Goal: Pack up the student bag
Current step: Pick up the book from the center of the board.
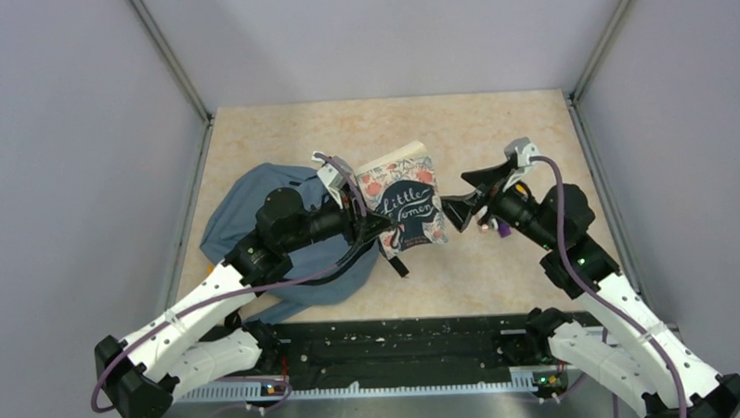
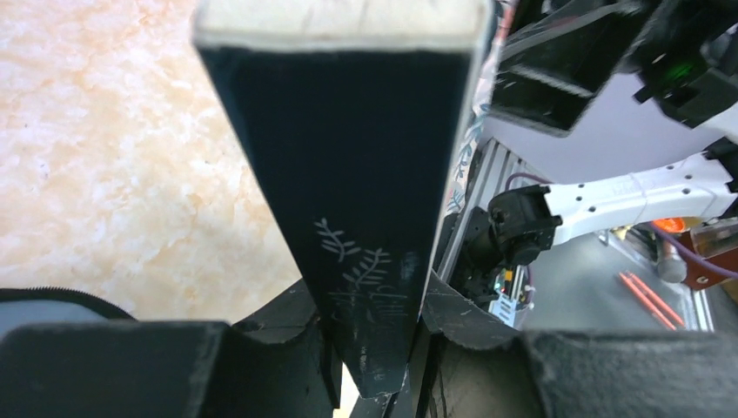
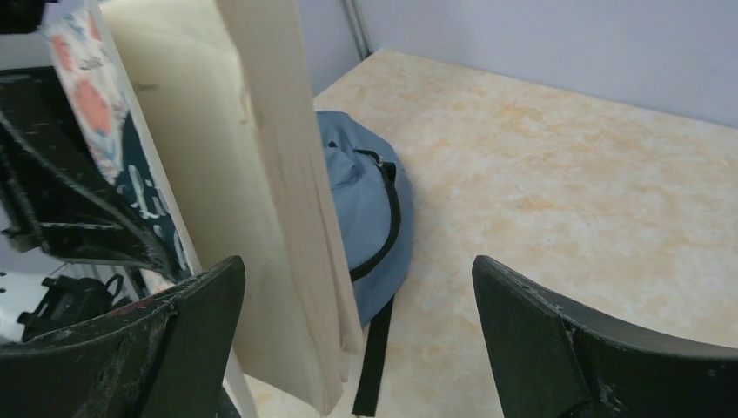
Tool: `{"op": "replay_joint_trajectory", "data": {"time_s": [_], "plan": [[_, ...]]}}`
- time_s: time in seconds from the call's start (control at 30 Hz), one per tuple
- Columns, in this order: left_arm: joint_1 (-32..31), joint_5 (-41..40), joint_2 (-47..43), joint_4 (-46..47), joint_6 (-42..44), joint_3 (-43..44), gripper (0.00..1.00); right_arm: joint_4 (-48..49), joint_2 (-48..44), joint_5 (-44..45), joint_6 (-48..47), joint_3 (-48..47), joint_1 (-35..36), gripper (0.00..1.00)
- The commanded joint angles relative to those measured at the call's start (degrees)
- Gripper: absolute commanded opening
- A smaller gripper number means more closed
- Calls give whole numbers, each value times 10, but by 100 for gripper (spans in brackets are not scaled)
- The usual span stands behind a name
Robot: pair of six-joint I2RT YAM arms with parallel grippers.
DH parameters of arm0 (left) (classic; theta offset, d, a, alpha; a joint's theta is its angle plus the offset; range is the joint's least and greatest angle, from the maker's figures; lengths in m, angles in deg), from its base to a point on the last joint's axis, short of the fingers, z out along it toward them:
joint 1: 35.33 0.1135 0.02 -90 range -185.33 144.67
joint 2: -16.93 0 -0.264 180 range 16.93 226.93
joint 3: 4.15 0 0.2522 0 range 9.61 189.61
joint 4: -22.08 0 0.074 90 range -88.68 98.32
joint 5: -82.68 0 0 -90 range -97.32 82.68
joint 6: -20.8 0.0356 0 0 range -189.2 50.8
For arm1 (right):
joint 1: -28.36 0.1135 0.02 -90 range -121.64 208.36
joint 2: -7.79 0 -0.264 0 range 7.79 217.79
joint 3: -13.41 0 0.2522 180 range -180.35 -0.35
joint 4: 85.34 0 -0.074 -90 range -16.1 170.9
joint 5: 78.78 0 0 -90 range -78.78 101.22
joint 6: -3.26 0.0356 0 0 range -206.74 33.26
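top view: the student bag [image 1: 241, 200] lies slumped on the table [image 1: 494, 130], left side. it's soft, limp fabric – best gripped at the zipper rim.
left wrist: left gripper [image 2: 374, 344] clenches the book [image 2: 365, 174] beside its spine.
right wrist: right gripper [image 3: 357, 287] is spread wide – the page edge seemingly sits untouched between its fingers.

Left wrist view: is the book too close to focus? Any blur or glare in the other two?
Left wrist: the book fills the centre, its dark spine showing little beyond the leaf print, and the left gripper is soft at the bottom. Right wrist: page edges and the student bag are sharp, the right gripper dark. Top external: even light, no glare, cover title legible.
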Motion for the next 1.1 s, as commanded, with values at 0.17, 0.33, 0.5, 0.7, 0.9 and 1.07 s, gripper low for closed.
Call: {"op": "replay_joint_trajectory", "data": {"time_s": [0.17, 0.33, 0.5, 0.7, 0.9, 1.07], "plan": [[-1, -21, -27, 7, 61, 40, 0, 24, -81, -94, -7, -15, 2, 99], [-1, 10, -21, 10, 61, 46, 0, 70, -69, -184, 6, 4, 2, 99], [-1, 79, -23, 25, 50, 45, 0, 92, -27, -194, 24, 23, 2, 99], [-1, 136, -30, 35, 52, 35, 0, 155, 7, -225, 72, 64, 2, 99], [-4, 181, -29, 60, 49, 36, 0, 268, 43, -323, 142, 72, 2, 98], [-6, 177, -27, 58, 61, 34, 0, 351, 49, -385, 208, 82, 2, 82]]}}
